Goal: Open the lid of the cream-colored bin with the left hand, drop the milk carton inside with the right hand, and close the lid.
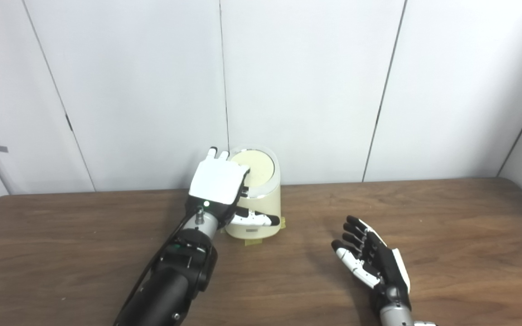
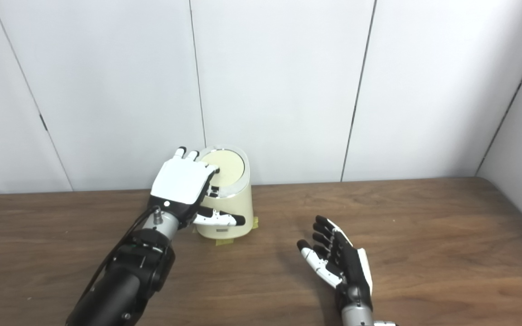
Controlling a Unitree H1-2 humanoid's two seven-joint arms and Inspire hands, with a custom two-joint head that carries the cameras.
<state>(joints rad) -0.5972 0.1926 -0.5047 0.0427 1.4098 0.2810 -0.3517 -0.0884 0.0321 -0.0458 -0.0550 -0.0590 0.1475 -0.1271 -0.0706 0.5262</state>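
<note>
A dark wood-grain counter [image 1: 447,235] runs the width of both views, backed by a wall of pale panels [image 1: 311,81] with thin dark seams; a side wall closes in at the far right, and a small grey tag [image 1: 1,148] sits on the panel at the far left; yellowish tape [image 1: 254,242] shows at the foot of the bin, one piece at the front and another at its right side.

The cream-colored bin [image 1: 265,203] stands near the back edge of the counter, left of centre and close to the wall; it is a rounded, upright tub, pale cream on the body, with a paler rim around a round, flat, yellowish lid [image 1: 256,166] that slopes toward the camera; the lid lies shut in its rim.

The left hand [image 1: 218,183] is the one thing in front of the bin; its white back faces the camera and covers the bin's left side and the left edge of the lid; the fingers [image 1: 215,154] reach up over the rim at the back left, loosely spread, while the thumb [image 1: 256,219] lies across the front of the body; whether it grips or merely rests there cannot be told, though it clasps nothing loose; its dark forearm runs down to the bottom edge.

The right hand [image 1: 369,260] lies well apart from the bin, low over the bare counter to the right, palm turned up and leftward, fingers parted and slightly curled, holding nothing.

No milk carton shows in either view.
</note>
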